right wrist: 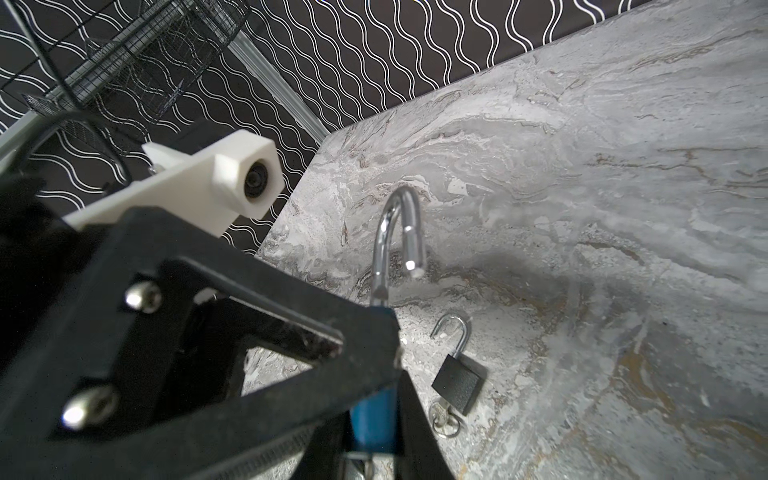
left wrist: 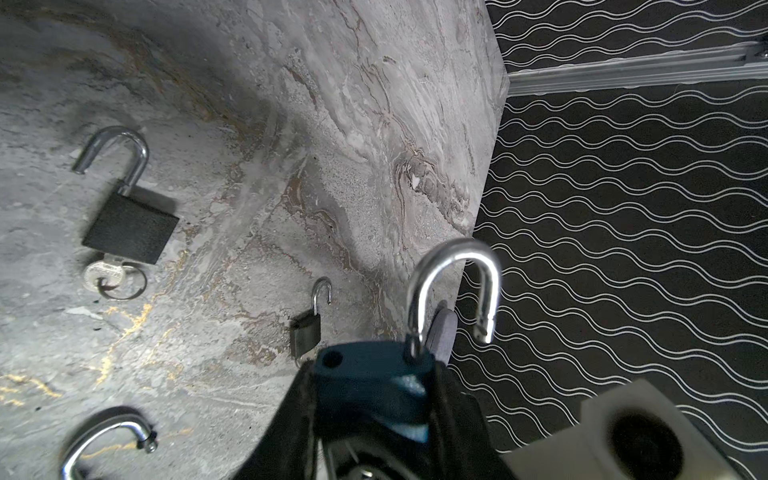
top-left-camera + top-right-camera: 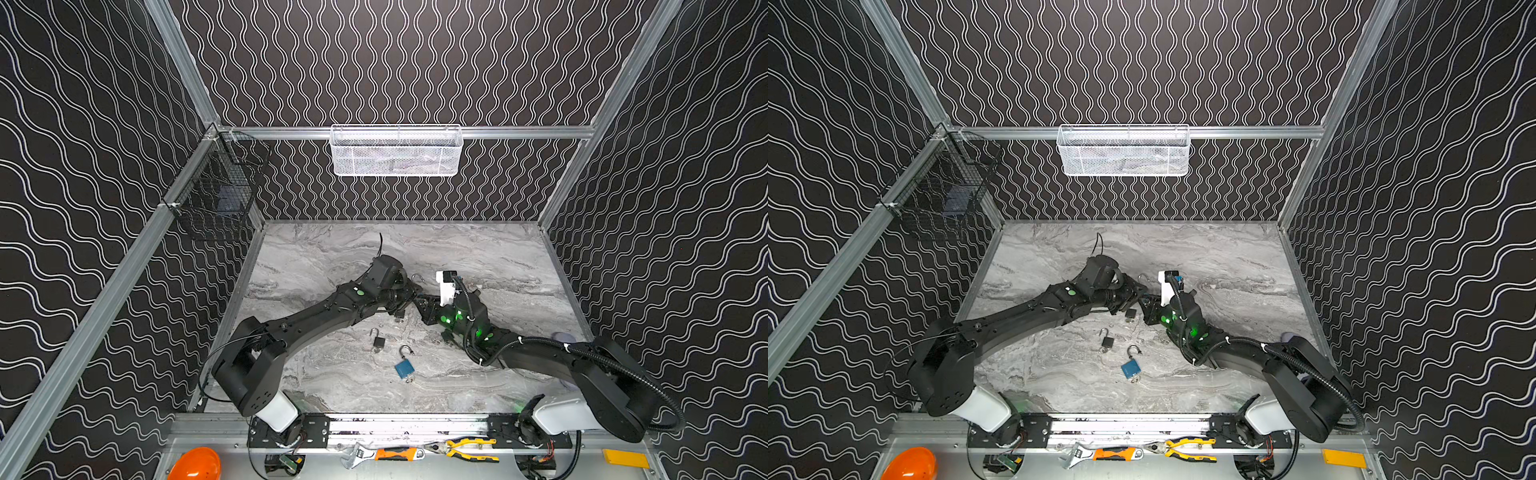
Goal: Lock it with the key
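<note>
The table [image 3: 332, 257] carries the work, and both arms meet above its middle, a little to the far side. The left hand [image 3: 409, 296] is clamped on the body of a dark blue padlock [image 2: 365, 374] and holds it in the air with the shackle [image 2: 455, 266] up and swung open. The right hand [image 1: 368, 451] has its fingers at both sides of the body's lower end, but I cannot tell if they pinch anything. The key is not clear to me in any view. I judge it sits under the body, where the right hand reaches. Three other locks [image 3: 378, 341] lie open on the table, just nearer than the hands. To do this step well, the right hand should keep a firm grip so the body does not twist as the left hand lets go. The shackle's free end must come exactly over the hole [image 2: 331, 358] and go straight down. The key should be gripped flat on its head and turned around its own axis, without pulling.
</note>
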Robot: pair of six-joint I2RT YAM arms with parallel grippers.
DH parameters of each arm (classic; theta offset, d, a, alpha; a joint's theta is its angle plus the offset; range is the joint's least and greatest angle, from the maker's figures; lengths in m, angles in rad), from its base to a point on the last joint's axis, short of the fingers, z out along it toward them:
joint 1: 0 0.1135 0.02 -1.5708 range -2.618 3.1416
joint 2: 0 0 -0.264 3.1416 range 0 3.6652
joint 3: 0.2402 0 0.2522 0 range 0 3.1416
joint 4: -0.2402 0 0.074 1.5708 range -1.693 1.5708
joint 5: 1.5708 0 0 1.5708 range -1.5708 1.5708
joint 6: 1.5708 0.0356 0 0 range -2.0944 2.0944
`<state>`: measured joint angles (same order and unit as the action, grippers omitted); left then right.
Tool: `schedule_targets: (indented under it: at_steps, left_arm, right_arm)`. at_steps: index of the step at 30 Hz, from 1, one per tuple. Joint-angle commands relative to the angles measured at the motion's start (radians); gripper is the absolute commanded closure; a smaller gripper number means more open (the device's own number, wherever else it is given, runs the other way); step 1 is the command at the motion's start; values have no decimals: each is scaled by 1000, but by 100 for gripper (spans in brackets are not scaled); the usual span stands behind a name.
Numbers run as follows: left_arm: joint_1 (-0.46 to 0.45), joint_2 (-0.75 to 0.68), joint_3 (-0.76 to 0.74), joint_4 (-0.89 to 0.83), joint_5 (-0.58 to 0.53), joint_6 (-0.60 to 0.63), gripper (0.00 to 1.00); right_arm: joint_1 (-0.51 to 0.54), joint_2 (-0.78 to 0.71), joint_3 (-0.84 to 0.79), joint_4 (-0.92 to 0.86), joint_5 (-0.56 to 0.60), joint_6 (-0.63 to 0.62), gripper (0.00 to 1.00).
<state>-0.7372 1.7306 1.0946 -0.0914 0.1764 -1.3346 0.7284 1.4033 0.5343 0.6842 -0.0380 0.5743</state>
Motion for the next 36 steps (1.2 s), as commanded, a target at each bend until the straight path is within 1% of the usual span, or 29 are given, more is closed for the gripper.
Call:
schedule_targets:
  at_steps: [1, 4, 7, 9, 11, 13, 16, 18, 22, 24, 26, 28, 31, 33, 36]
  left_arm:
    - [8, -12, -21, 51, 5, 5, 61]
    - [14, -14, -41, 87, 10, 10, 46]
    - [25, 1, -27, 84, 25, 36, 35]
    - [31, 10, -12, 83, 42, 57, 29]
    - [36, 16, 3, 90, 58, 89, 23]
    - [41, 22, 36, 61, 71, 142, 14]
    - [47, 21, 69, 14, 83, 217, 6]
    - [55, 15, 72, -19, 84, 251, 2]
    - [90, -8, 48, -67, 83, 319, 2]
    - [99, -33, 37, -109, 42, 357, 2]
    - [99, -61, 22, -137, -20, 408, 2]
    - [98, -91, -10, -137, -44, 444, 2]
    - [99, -119, -51, -97, -36, 481, 2]
    - [99, -122, -61, -85, -10, 492, 2]
    - [99, -123, -76, -78, -5, 498, 2]
  right_arm:
    - [2, -27, 0, 37, 17, -31, 100]
    - [2, -55, 1, 5, 19, -36, 100]
    - [2, -87, -8, -29, 23, -32, 100]
    - [1, -108, -19, -47, 24, -30, 100]
    - [0, -123, -17, -81, 23, -39, 100]
    - [0, -137, -12, -116, 21, -47, 100]
    - [-1, -159, -9, -158, 15, -50, 100]
    - [-1, -175, -12, -185, 14, -48, 100]
    - [-4, -223, -7, -280, 28, -76, 100]
    - [-11, -245, -3, -321, 15, -86, 100]
    - [-21, -257, 12, -371, -27, -104, 100]
    - [-27, -253, 34, -419, -71, -128, 100]
    - [-29, -233, 78, -490, -136, -171, 100]
    - [-32, -221, 99, -517, -175, -203, 100]
    - [-36, -204, 130, -553, -232, -248, 100]
